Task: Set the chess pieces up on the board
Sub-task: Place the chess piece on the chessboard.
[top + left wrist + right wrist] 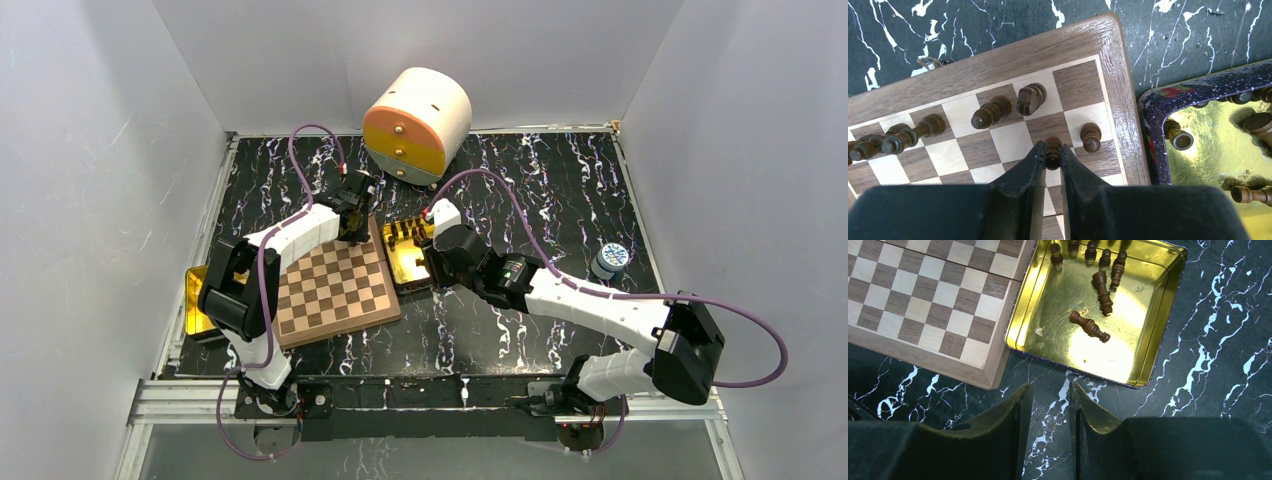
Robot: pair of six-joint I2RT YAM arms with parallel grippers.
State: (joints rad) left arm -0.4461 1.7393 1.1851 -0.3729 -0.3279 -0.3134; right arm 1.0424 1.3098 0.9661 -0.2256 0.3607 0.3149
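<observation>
The board (pixel 335 290) lies left of centre on the black marble table. My left gripper (pixel 1052 146) is at its far right corner, shut on a small dark chess piece (pixel 1053 157) that stands over a square in the second row. Several more chess pieces (pixel 991 111) stand along the back row, and one pawn (pixel 1090 136) is just right of the held piece. My right gripper (pixel 1050 387) hovers open and empty over bare table just in front of the gold tin (pixel 1158 325). In the tin, two pieces (pixel 1089 325) lie flat and several stand at the far wall.
A round cream and orange drawer box (pixel 418 122) stands at the back. A small blue-capped bottle (pixel 610 258) is at the right. A second gold tin part (pixel 197 305) lies left of the board under the left arm. White walls close in three sides.
</observation>
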